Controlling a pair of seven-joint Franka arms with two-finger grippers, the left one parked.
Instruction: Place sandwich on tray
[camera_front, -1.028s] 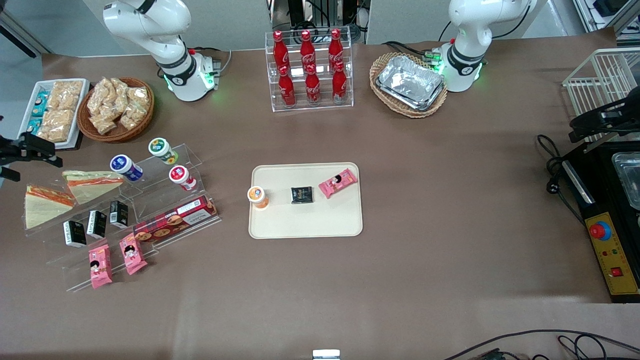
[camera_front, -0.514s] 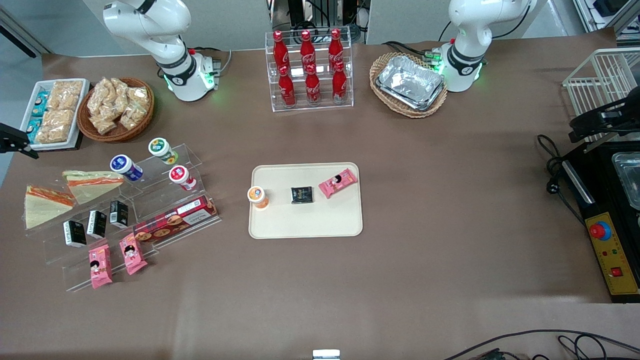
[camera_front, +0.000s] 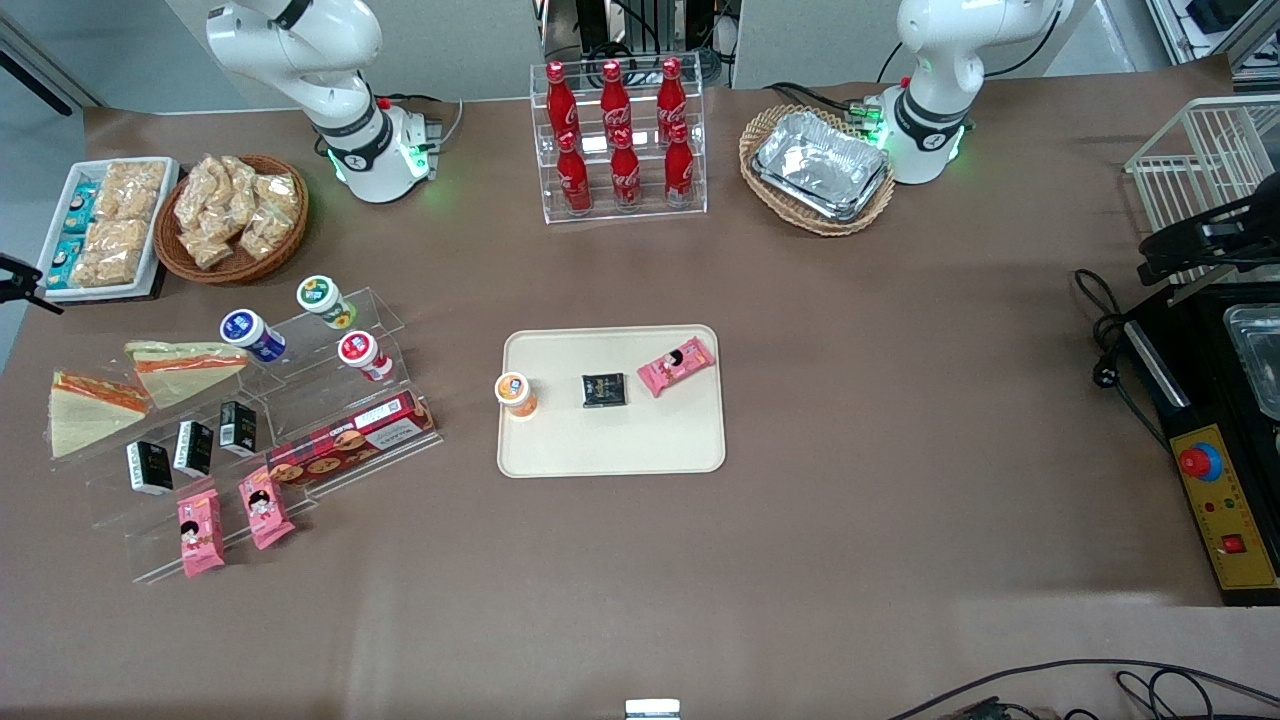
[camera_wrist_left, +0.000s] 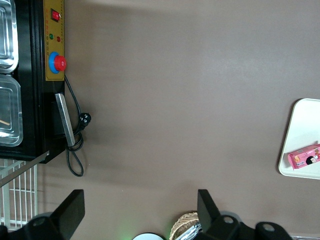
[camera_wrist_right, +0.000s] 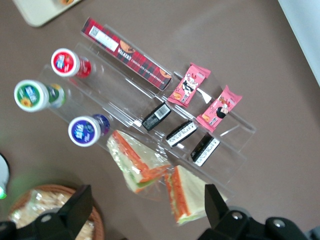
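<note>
Brown table; gripper (camera_wrist_right: 145, 212) spread wide above sandwich (camera_wrist_right: 187, 192).

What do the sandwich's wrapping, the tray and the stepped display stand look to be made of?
Sandwich wrapping: seemingly thin clear plastic film; bread and orange filling show through. Tray: probably matte cream plastic, rounded corners, no glare. Stepped stand: clear acrylic, table visible through it, edges catching light. Gripper hangs above the stand, open.

Even overhead light is brightening the brown table (camera_front: 900, 400). Soft shadows are being cast toward six o'clock. Glare is showing on the foil trays (camera_front: 822, 163). The right wrist view is being slightly blurred.
</note>
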